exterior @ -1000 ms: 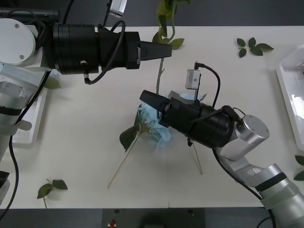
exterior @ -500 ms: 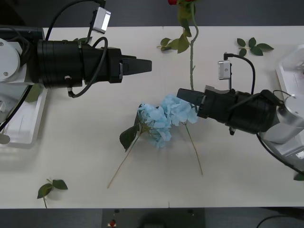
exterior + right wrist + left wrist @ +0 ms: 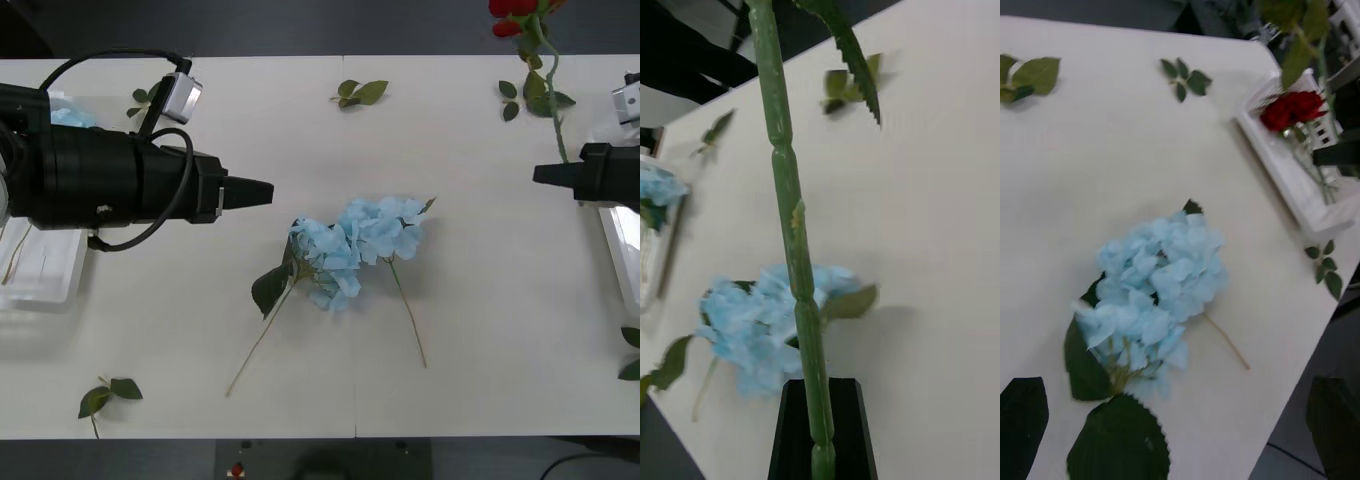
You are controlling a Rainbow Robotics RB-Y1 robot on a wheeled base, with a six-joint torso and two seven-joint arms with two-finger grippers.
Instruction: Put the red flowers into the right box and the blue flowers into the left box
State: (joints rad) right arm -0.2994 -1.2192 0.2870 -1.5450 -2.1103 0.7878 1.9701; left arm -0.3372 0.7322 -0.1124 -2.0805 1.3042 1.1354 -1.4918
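Observation:
A red flower (image 3: 512, 12) hangs over the table's far right, and my right gripper (image 3: 540, 173) is shut on its green stem (image 3: 786, 187), right beside the right box (image 3: 612, 230). In the left wrist view another red flower (image 3: 1292, 109) is in that box (image 3: 1300, 187). Two blue flowers (image 3: 350, 250) lie at the table's centre, heads together and stems toward me. My left gripper (image 3: 265, 192) hovers open to their left, pointing at them, with nothing between its black fingers (image 3: 1022, 420). The left box (image 3: 45, 285) lies under the left arm, with a blue flower (image 3: 655, 191) in it.
Loose leaf sprigs lie at the far middle (image 3: 360, 92), far right (image 3: 530, 98), near left (image 3: 108, 392) and right edge (image 3: 632, 355). The table's near edge runs along the bottom of the front view.
My right arm has swung from the centre to the far right, carrying the red flower with it. My left arm has drawn back to the left and lower.

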